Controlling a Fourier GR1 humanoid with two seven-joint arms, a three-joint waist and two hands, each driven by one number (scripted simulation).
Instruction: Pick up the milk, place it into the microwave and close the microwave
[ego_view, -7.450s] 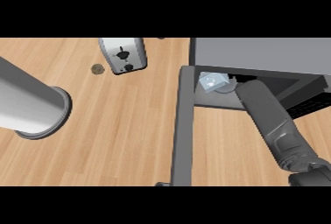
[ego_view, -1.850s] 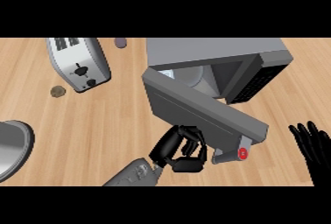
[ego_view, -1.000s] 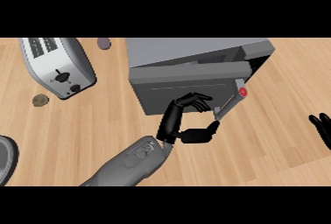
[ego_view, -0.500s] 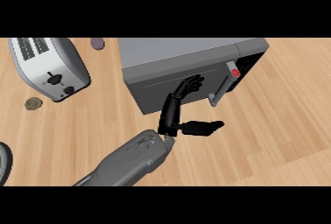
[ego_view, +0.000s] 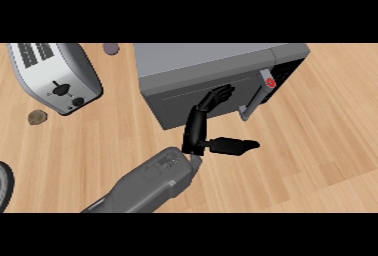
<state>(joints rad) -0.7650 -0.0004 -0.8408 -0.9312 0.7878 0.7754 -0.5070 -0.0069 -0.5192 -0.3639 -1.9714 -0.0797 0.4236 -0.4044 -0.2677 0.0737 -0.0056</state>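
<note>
The grey microwave (ego_view: 210, 59) stands at the top middle of the counter. Its door (ego_view: 173, 102) lies almost flat against the front, with the handle (ego_view: 252, 100) and a red button (ego_view: 270, 82) at its right end. My left hand (ego_view: 196, 126) is open, its straight fingers (ego_view: 215, 96) pressed on the door and its thumb sticking out to the right. The milk is not visible. My right hand does not show in the view.
A silver toaster (ego_view: 57, 75) stands at the upper left, with a small brown round thing (ego_view: 37, 117) on the wood below it. A small purplish object (ego_view: 110, 48) lies at the top edge. The dark base rim (ego_view: 4, 184) of a white cylinder shows at the lower left.
The door has swung from wide open to nearly flush under my left hand's push. The hand's fingers have straightened against it. My right hand has left the view at the right.
</note>
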